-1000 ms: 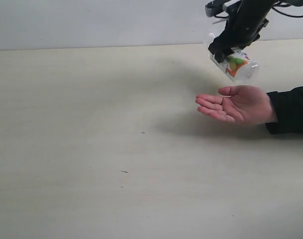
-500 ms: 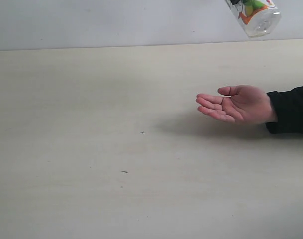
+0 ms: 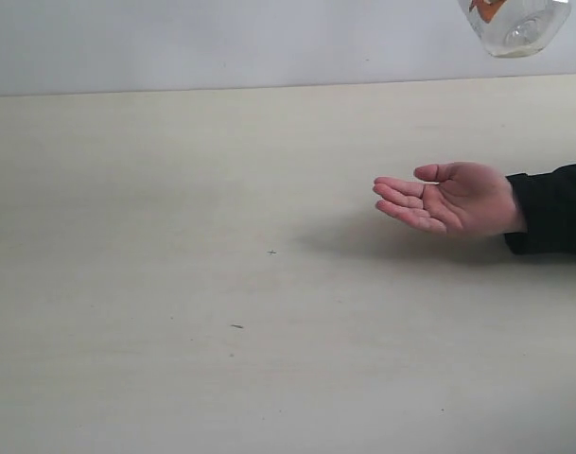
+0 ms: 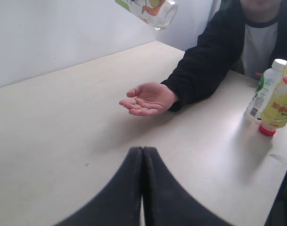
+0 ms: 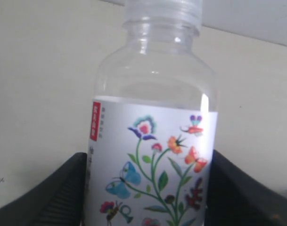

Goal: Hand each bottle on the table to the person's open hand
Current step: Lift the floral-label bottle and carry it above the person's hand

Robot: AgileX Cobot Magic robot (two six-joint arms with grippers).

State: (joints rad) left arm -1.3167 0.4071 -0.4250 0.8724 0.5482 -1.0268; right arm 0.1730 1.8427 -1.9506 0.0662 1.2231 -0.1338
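The robot's right hand (image 5: 150, 193) pinched the small clear plastic bottle with a flowered white label (image 3: 514, 21) high above the person's open palm (image 3: 453, 199), so releasing there could make it bounce off onto the pale beige tabletop (image 3: 174, 284).

Plain pale grey wall (image 3: 221, 43), softly lit.

Our exterior view looks down across the table (image 3: 174, 284); left wrist sits high, sharing the hand (image 3: 453, 199); right wrist hugs the bottle (image 5: 152, 141).
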